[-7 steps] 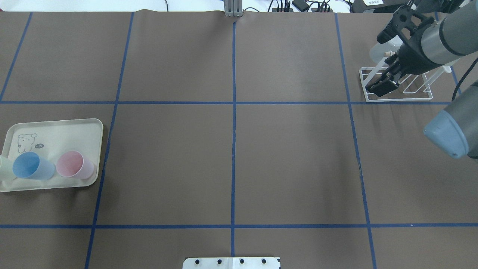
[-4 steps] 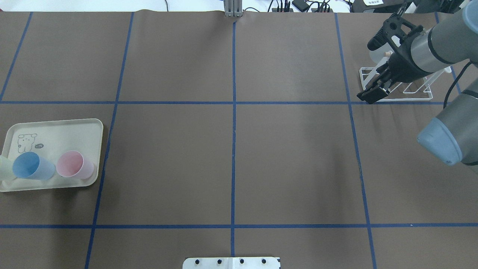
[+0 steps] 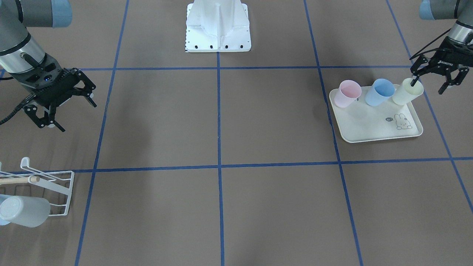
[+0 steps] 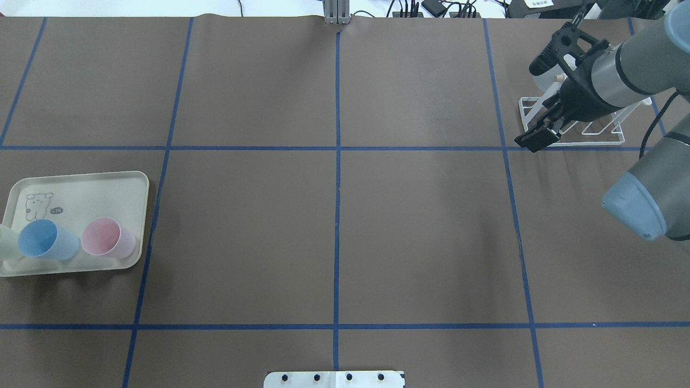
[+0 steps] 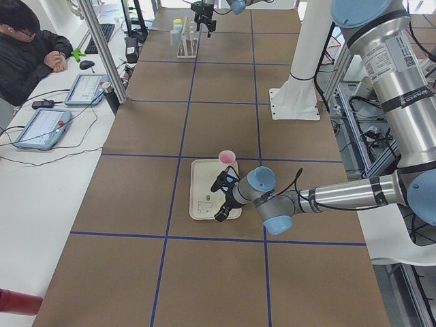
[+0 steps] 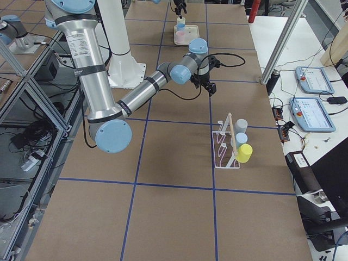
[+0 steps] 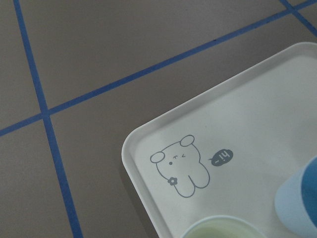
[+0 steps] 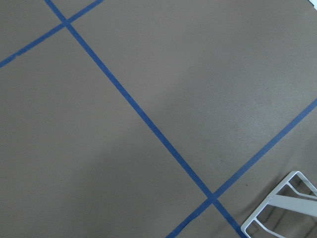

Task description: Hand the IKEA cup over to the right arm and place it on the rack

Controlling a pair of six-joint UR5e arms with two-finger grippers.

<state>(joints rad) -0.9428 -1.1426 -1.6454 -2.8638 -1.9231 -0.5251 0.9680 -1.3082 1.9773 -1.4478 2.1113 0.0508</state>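
Brown table [image 3: 281, 111] with a blue tape grid [image 3: 218, 111], and the left gripper [image 3: 427, 85] is spread wide, gripping nothing. One finger [image 3: 414, 79] sits right at the rim of the pale green cup [image 3: 404, 94]; contact is hard to call. That cup stands on the tray [image 3: 369, 122], at its robot-side edge, beside the blue cup [image 3: 380, 92] and pink cup [image 3: 347, 94]. Well apart from the tray, the right gripper [image 3: 77, 117] hangs wide and empty near the rack [image 3: 55, 184], which carries a white cup [image 3: 24, 210].
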